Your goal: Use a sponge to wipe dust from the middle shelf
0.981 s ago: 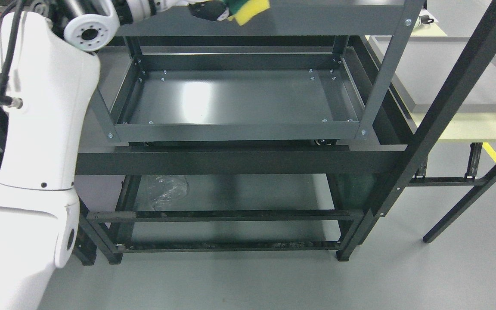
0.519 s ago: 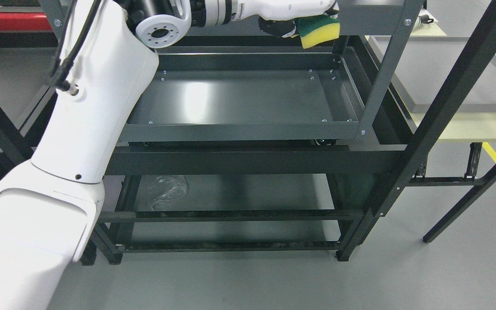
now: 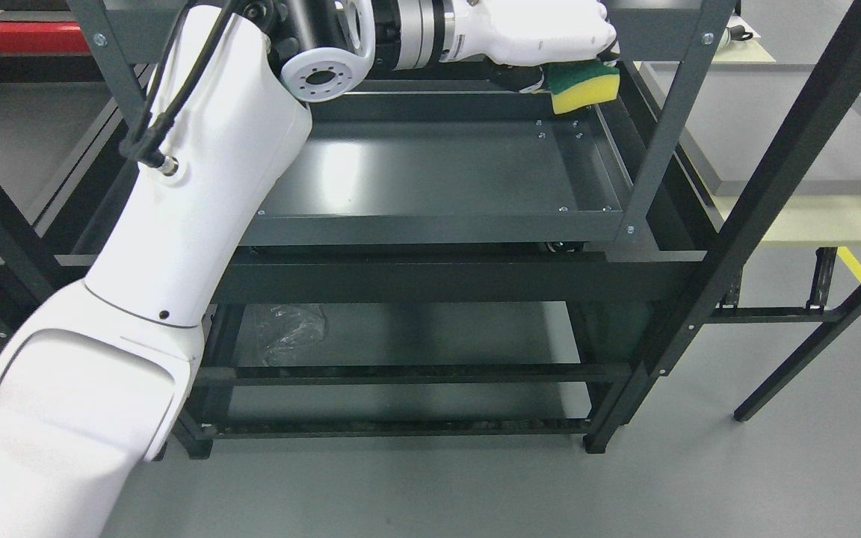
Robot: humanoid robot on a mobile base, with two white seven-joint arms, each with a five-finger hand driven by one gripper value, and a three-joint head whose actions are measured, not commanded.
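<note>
Glossy dark metal shelf tray (image 3: 415, 168) under left hand (image 3: 542, 33), fingers clamping a spongy yellow-green sponge (image 3: 584, 84) at its back-right corner.

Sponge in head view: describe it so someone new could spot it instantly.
Find the dark grey metal shelving cart in the middle of the picture, then its tray-like shelf with a raised rim. At that tray's far right corner, the white left hand holds the sponge from the left. It is the only brightly coloured item there: a yellow block with a green scouring layer on top.
</note>
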